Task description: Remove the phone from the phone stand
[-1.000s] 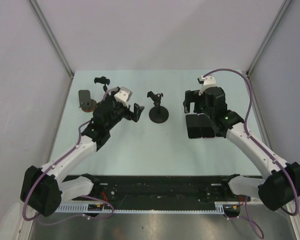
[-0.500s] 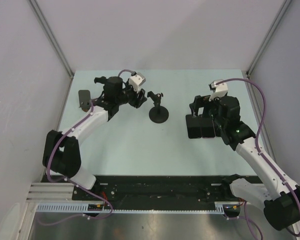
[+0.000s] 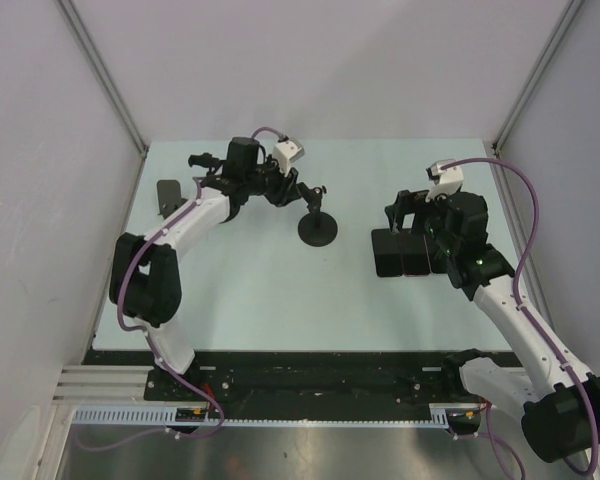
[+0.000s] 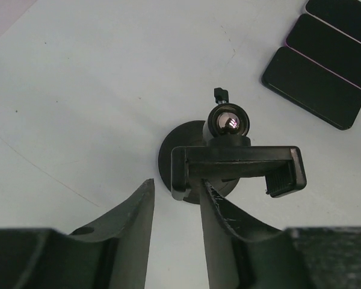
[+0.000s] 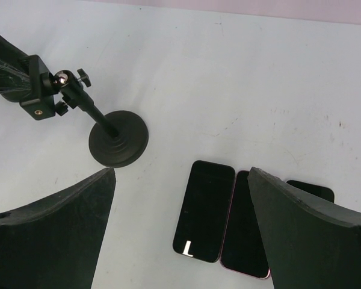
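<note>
The black phone stand (image 3: 317, 218) stands mid-table on a round base (image 4: 168, 158). Its clamp (image 4: 237, 162) holds no phone. My left gripper (image 4: 177, 182) is at the clamp's left end, jaws partly drawn in. That end sits between the fingertips, with a gap still showing on the left side. Three dark phones (image 3: 400, 252) lie flat side by side to the right of the stand. In the right wrist view the nearest phone (image 5: 204, 211) lies beside a pink-edged one (image 5: 243, 226). My right gripper (image 5: 182, 171) hovers wide open above them, holding nothing.
A small black clamp piece (image 3: 202, 160) and a dark flat holder (image 3: 167, 194) lie at the table's back left, behind my left arm. Grey walls close in the table on three sides.
My left arm has swung right and forward to the stand's clamp, its jaws narrowing. The right arm has drifted a little right above the phones.
</note>
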Robot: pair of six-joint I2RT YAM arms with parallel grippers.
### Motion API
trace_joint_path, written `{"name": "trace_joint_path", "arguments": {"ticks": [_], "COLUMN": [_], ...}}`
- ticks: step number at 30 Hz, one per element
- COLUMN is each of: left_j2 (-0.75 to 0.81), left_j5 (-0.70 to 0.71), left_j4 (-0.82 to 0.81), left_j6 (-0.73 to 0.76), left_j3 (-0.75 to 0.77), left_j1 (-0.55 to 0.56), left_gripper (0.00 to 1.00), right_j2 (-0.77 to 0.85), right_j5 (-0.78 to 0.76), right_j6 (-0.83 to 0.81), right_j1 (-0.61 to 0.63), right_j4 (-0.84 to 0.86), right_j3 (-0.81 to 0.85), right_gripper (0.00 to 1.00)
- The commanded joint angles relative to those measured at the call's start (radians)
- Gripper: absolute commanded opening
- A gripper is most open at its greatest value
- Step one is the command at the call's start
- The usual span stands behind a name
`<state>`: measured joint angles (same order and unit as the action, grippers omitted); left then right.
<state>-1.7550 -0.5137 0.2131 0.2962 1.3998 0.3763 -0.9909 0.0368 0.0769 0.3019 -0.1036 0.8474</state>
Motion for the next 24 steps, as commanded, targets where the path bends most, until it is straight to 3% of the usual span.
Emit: {"name": "trace_joint_path", "arguments": {"ticks": [1, 2, 8, 13, 21, 24], "left_j2": [-0.021, -0.029, -0.015, 0.023, 0.178, 0.215], "left_j5": [-0.086, -0.091, -0.091, -0.013, 0.551, 0.662], "left_j4": [0.035, 0.037, 0.037, 0.034, -0.073, -0.109], "left_j6": [0.081, 0.066, 0.015, -0.075, -0.334, -0.403], "left_j3": [0.08, 0.085, 0.073, 0.05, -0.108, -0.153], "left_j1": [-0.005, -0.005, -0.002, 0.003, -0.004, -0.017], "left_gripper": [0.35, 0.26, 0.0, 0.0, 0.0, 0.0], "right_j2": [0.015, 0.014, 0.003, -0.008, -0.022, -0.026], "right_j5": [0.028, 0.028, 0.044, 0.051, 0.067, 0.078], "right_j6": [0.0, 0.001, 0.006, 0.012, 0.024, 0.03], "right_j1": [-0.009, -0.009, -0.007, -0.009, -0.009, -0.007], "right_j4": [0.059, 0.059, 0.067, 0.074, 0.085, 0.094], "right_j3": [-0.001, -0.001, 0.001, -0.001, -0.001, -0.001], "right_gripper": [0.97, 0.97, 0.97, 0.97, 0.97, 0.97]}}
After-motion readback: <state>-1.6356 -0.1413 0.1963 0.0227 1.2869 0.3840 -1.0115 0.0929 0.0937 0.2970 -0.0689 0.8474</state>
